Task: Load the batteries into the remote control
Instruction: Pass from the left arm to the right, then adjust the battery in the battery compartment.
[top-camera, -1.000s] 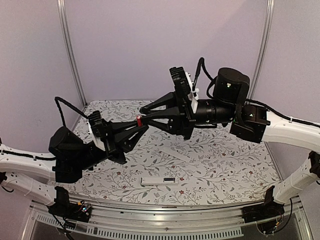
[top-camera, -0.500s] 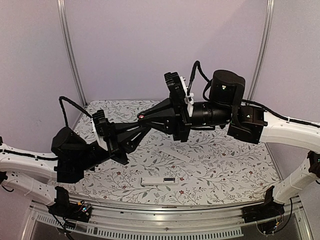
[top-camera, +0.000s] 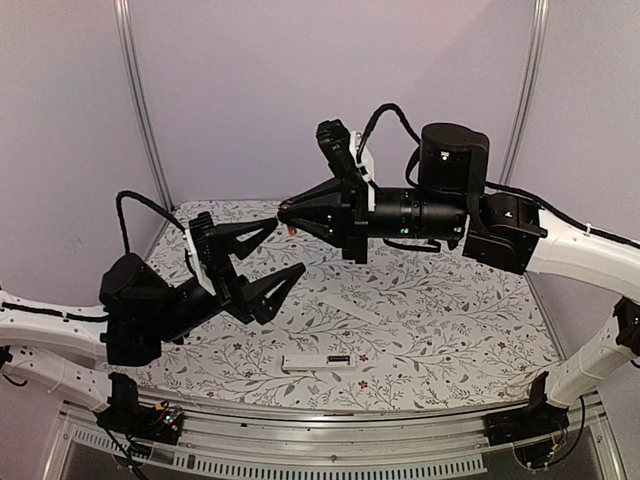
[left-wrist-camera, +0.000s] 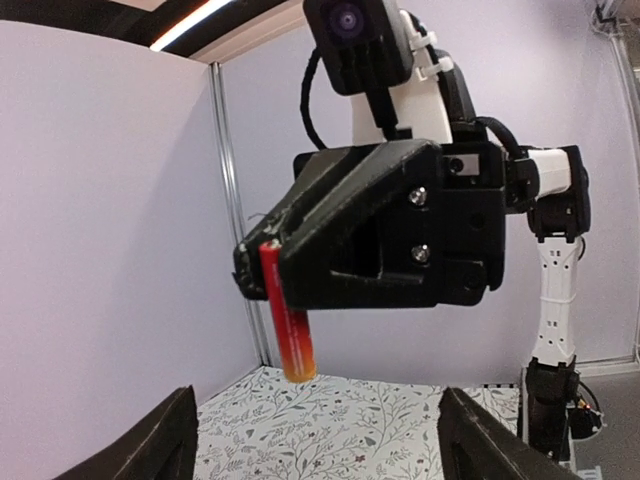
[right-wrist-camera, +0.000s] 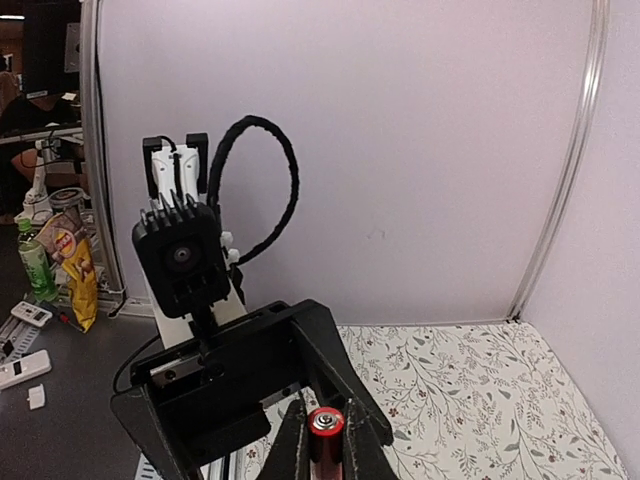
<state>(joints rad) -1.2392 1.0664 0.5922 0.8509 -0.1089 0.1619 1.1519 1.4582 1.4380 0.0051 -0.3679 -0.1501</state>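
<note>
My right gripper (top-camera: 284, 209) is shut on a red battery (top-camera: 291, 228), held high over the back left of the table. In the left wrist view that battery (left-wrist-camera: 288, 330) hangs down from the right gripper's black fingers (left-wrist-camera: 380, 240). In the right wrist view its metal end (right-wrist-camera: 325, 422) shows between the two pads. My left gripper (top-camera: 280, 252) stands open just below and to the left, apart from the battery, with nothing between its fingers (left-wrist-camera: 150, 440). The white remote control (top-camera: 318, 362) lies on the table near the front, between the arms.
A thin white cover plate (top-camera: 350, 306) lies slantwise on the flowered table cover (top-camera: 450, 330), behind the remote. Purple walls and metal posts (top-camera: 140, 100) close the back and sides. The left gripper's black body (right-wrist-camera: 220, 390) fills the lower left of the right wrist view.
The left gripper has opened and let go of the red battery, dropping slightly away. The right gripper has closed fully on the battery.
</note>
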